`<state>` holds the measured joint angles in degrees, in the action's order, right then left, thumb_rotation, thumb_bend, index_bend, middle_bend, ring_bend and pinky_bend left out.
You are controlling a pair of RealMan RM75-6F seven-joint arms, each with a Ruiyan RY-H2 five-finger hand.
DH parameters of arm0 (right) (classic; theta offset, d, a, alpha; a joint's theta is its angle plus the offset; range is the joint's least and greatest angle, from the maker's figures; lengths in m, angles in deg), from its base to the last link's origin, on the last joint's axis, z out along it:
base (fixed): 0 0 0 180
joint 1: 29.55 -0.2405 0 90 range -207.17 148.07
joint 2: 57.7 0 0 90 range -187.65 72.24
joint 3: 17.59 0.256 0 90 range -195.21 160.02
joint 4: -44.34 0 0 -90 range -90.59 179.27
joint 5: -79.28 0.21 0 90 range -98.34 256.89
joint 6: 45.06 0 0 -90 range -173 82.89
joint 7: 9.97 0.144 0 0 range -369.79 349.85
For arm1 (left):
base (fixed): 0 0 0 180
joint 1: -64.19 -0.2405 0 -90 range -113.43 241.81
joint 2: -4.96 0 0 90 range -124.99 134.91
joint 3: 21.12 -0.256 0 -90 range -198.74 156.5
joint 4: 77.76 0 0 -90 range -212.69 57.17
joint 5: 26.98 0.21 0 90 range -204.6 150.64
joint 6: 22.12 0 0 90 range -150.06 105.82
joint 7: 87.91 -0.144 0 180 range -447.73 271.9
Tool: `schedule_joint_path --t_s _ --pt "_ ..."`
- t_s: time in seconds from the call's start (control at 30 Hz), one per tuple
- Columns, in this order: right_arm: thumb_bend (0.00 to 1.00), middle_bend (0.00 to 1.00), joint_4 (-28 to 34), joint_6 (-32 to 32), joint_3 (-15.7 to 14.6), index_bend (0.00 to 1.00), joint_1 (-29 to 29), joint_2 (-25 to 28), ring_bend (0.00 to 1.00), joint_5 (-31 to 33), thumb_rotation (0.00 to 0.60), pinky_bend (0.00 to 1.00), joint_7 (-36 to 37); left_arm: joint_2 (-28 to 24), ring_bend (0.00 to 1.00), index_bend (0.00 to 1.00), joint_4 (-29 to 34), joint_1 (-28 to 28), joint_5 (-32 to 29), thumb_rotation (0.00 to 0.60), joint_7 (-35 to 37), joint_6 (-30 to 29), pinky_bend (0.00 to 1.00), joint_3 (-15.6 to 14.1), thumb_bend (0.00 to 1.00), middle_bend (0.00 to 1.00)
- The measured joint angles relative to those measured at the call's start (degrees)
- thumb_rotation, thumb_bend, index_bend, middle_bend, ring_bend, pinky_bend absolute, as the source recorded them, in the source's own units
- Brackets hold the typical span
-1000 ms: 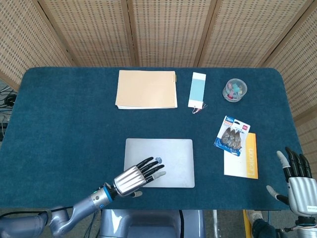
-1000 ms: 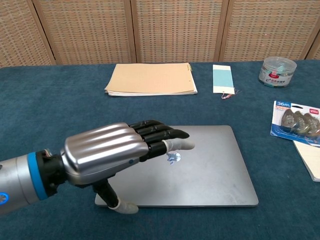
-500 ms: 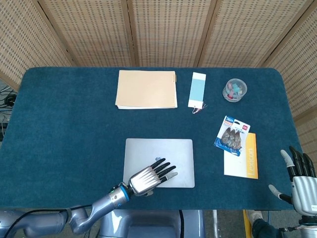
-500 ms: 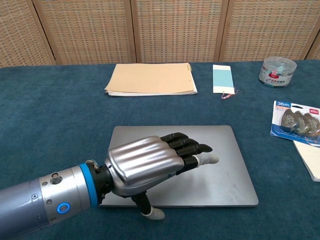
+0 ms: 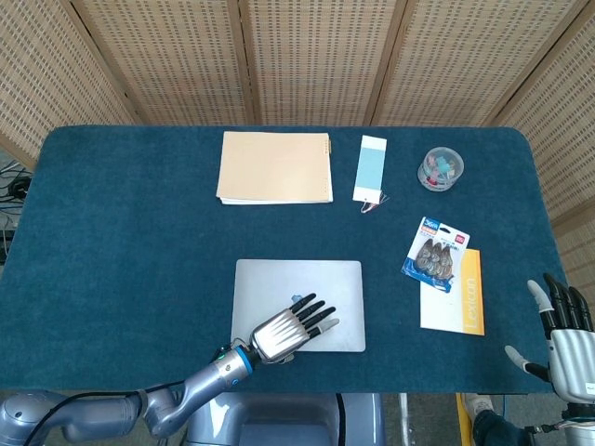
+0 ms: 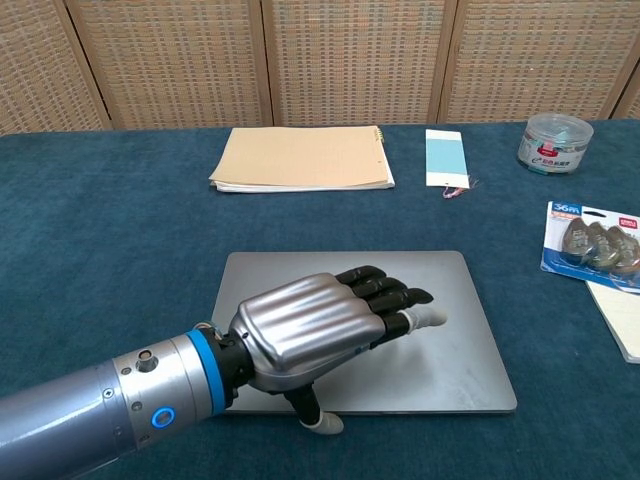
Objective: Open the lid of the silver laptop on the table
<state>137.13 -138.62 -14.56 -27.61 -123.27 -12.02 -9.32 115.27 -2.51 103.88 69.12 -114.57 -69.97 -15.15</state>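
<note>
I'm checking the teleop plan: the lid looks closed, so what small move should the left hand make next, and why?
Probably hook the thumb under the near edge. The laptop lies shut, and the left hand sits over the lid with its thumb hanging by that edge.

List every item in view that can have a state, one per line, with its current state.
silver laptop: lid closed, flat on the table.
left hand: fingers extended over the lid, thumb down at the front edge, holding nothing.
right hand: open, raised over the table's front right corner.
notebook: closed.
clear tub: lid on.
clip pack: sealed, lying flat.
</note>
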Motion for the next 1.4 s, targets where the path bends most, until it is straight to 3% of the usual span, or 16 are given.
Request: schedule_joint_path --t_s 0.27,0.6,1.0,1.17,1.4 --pt "0.0 0.0 0.04 -0.03 -0.05 0.06 0.01 0.08 0.0 0.01 0.6 0.0 0.22 0.4 0.0 0.0 0.3 0.44 -2.9 0.6 -2.7 -0.23 0.0 0.38 0.04 0.0" --pt "0.0 0.0 0.03 0.05 -0.07 0.06 -0.03 0.31 0.0 0.13 0.6 0.0 0.96 0.29 0.0 0.0 0.78 1.09 -4.5 0.6 -3.89 -0.88 0.0 -0.29 0.37 0.0" --pt "0.0 0.0 -0.03 0.31 -0.11 0.06 -0.13 0.51 0.0 0.3 0.6 0.0 1.54 0.27 0.0 0.0 0.34 1.92 -5.92 0.6 -5.81 -2.05 0.0 -0.57 0.38 0.0" --pt "0.0 0.0 -0.05 0.34 -0.14 0.06 -0.14 0.57 0.0 0.32 0.6 0.0 1.85 0.09 0.0 0.0 0.36 2.5 -6.03 0.6 -7.64 -2.75 0.0 -0.1 0.46 0.0" --pt "0.0 0.0 -0.12 0.55 -0.25 0.06 -0.23 0.52 0.0 0.28 0.6 0.0 1.98 0.31 0.0 0.0 1.91 3.21 -6.24 0.6 -8.93 -6.62 0.0 2.97 0.5 0.0"
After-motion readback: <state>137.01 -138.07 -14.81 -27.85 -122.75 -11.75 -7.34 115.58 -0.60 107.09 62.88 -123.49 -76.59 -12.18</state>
